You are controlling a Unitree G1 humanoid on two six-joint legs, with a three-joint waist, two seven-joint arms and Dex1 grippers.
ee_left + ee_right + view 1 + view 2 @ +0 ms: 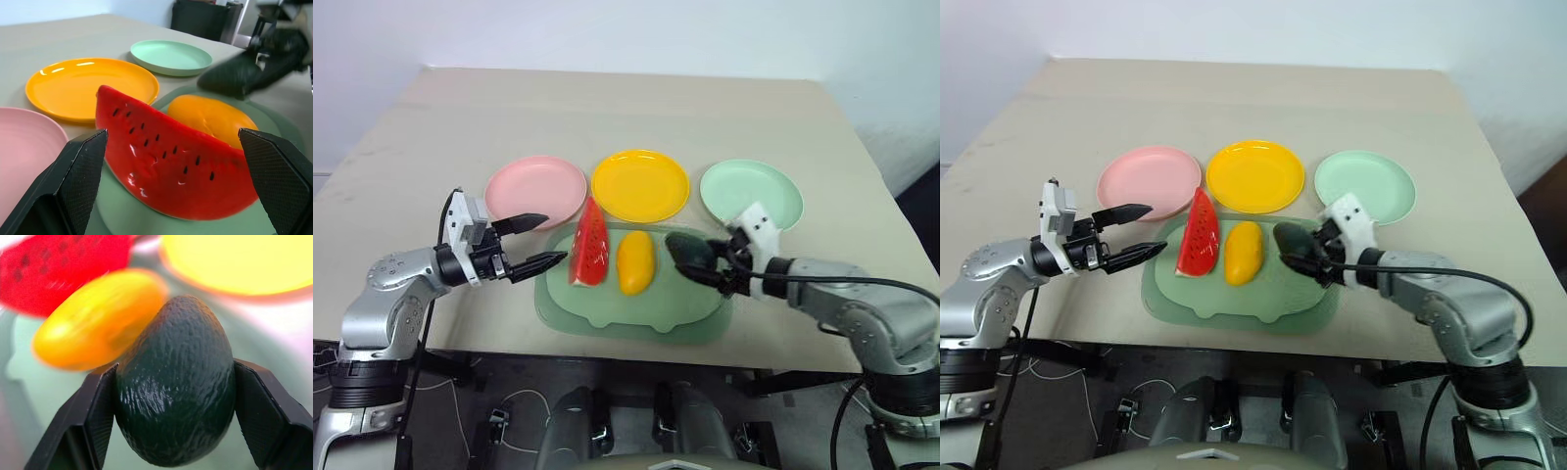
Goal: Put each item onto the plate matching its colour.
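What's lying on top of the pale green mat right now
On the mat lie the watermelon wedge and the mango, side by side. The avocado is clamped in the right gripper over the mat's right end. The mat beneath them is hidden.

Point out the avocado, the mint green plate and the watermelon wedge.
avocado (pixel 176 382), right wrist view, middle of its dark skin.
mint green plate (pixel 751 189), left eye view, bare centre.
watermelon wedge (pixel 166 156), left wrist view, red seeded face.
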